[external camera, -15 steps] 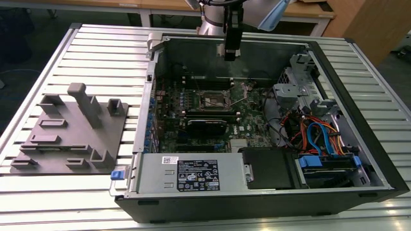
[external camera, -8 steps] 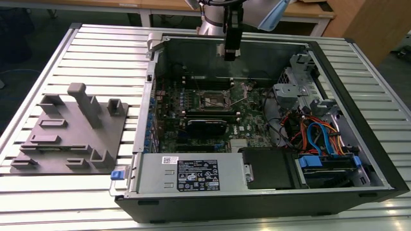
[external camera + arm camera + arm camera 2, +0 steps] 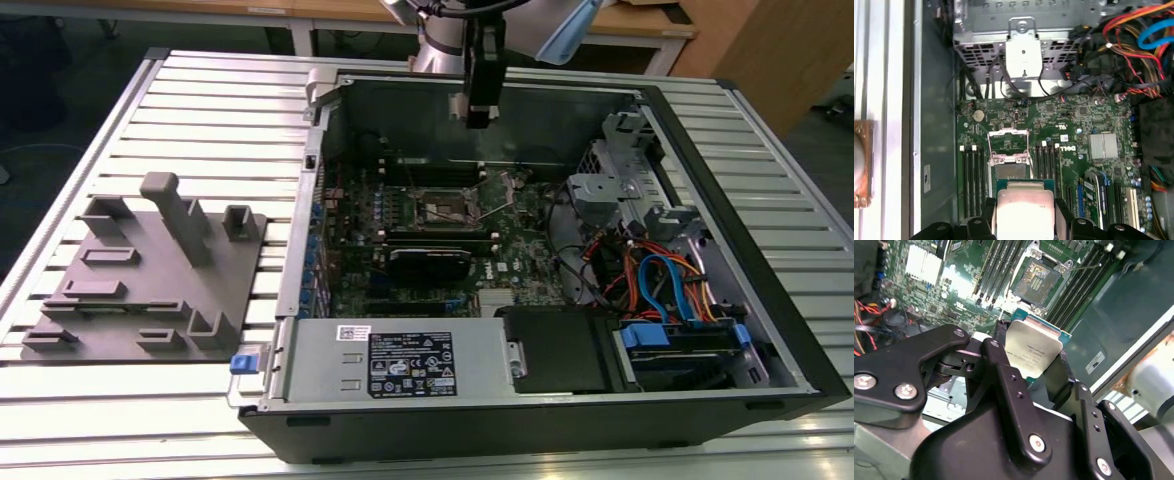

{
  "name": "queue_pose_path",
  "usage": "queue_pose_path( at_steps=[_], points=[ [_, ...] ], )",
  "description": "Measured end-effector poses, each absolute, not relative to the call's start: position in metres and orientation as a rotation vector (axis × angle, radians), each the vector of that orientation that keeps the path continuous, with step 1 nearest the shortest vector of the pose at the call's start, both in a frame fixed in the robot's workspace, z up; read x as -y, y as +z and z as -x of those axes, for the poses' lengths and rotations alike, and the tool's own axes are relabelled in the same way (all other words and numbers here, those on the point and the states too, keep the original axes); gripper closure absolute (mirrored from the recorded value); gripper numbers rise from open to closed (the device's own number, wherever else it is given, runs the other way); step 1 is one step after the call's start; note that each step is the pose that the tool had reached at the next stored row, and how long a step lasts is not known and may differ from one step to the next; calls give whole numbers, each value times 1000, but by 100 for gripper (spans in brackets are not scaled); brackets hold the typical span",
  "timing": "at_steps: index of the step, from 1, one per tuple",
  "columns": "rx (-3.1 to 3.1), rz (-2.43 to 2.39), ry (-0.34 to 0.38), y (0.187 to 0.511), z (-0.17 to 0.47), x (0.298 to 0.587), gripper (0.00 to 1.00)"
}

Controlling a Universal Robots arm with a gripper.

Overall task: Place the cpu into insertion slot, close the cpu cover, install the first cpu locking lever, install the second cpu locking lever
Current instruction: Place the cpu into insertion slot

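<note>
My gripper (image 3: 477,115) hangs over the far part of the open computer case, above the green motherboard (image 3: 354,240). It is shut on the cpu (image 3: 1034,352), a flat square chip with a pale silver top, clamped by its edges between the black fingers (image 3: 999,355). In the first wrist view the cpu (image 3: 1023,210) sits just short of the insertion slot (image 3: 1012,172), and there is air between them. The cpu cover (image 3: 1009,146), a thin silver frame, is flipped up off the slot. The slot's dark centre (image 3: 1037,279) lies bare, with a thin wire lever (image 3: 1085,267) beside it.
A grey power-supply box (image 3: 387,360) fills the case's near side. A long black card (image 3: 430,262) stands just in front of the socket (image 3: 445,207). Drive cages and coloured cables (image 3: 667,285) crowd the exterior view's right. A grey fixture plate (image 3: 147,285) lies outside the case.
</note>
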State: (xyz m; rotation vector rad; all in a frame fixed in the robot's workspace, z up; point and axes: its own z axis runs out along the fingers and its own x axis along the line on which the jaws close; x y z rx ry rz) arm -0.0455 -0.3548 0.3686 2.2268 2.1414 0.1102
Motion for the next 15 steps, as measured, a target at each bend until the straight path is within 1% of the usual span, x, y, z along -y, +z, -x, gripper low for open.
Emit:
queue_pose_path(
  at_steps=[10,15],
  points=[
    [-2174,-2197,113,353,46,355,46],
    [-2174,-2197,113,352,46,355,46]
  ],
)
